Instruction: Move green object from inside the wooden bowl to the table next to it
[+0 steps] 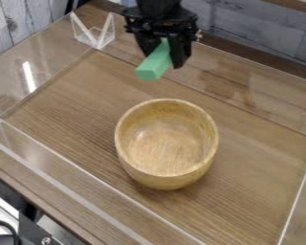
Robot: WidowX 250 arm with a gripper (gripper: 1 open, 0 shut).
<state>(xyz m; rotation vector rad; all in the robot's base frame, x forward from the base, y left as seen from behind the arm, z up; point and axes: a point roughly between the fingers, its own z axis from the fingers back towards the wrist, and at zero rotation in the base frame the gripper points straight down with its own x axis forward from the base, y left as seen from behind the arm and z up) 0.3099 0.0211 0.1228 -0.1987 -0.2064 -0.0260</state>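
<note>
The green object [153,65] is a mint-green block hanging tilted in the air, up and to the left of the wooden bowl [167,144]. My black gripper [163,53] points down and is shut on the block's upper end, one finger on each side. The bowl is round, light tan and has nothing in it. It sits mid-table on the brown wood-grain table [79,105]. The block is above bare tabletop behind the bowl's far-left rim, not touching the surface.
Low clear acrylic walls [41,57] border the table on all sides. A small clear bracket [92,29] stands at the back-left corner. Bare tabletop lies left of and behind the bowl.
</note>
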